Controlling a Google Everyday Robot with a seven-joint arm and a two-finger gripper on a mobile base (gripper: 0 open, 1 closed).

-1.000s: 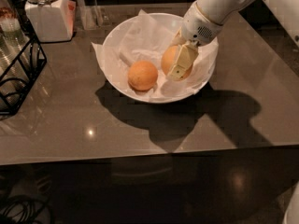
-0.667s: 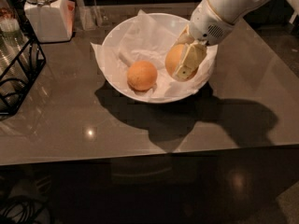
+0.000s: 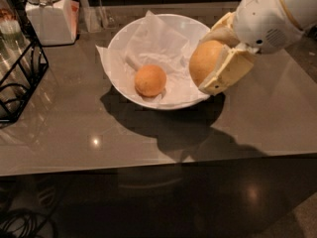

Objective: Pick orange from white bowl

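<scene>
Before the wide, shallow, glossy white bowl (image 3: pixel 119 43): a glossy grey stone counter (image 3: pixel 74 133) lay nearest, with the bowl's dark shadow spread over it.
Inside the bowl, left of centre: a deeper-orange round fruit (image 3: pixel 150 80) sat on the crumpled white paper lining (image 3: pixel 153 38), well apart from the arm.
Over the bowl's right rim: the round, dimpled, yellow-tinted orange (image 3: pixel 202 58) was in the grip, apparently lifted off the lining and half outside the bowl.
Gripper: the cream-padded two-finger gripper (image 3: pixel 212 63) on its white arm was clamped on the orange. One pad crossed the fruit's near side and the other its far side.
Handling: the fruit looked firm and moderately heavy. Its skin would give slightly under the pads and should offer fair friction, though a round shape can roll out of a flat pinch.
Where to hold: across the widest part, pads opposite each other, which this grasp seemed close to. An off-centre pinch would risk squeezing it free.
Risk: the lining was light and loose, so it could snag and lift with the fruit. The bowl could slide on the slick counter if nudged.
Left of the bowl: a black wire rack (image 3: pixel 20 83) stood on the counter.
Beyond the bowl, to its far left: a white square lidded jar (image 3: pixel 49 14) stood near the rack.
</scene>
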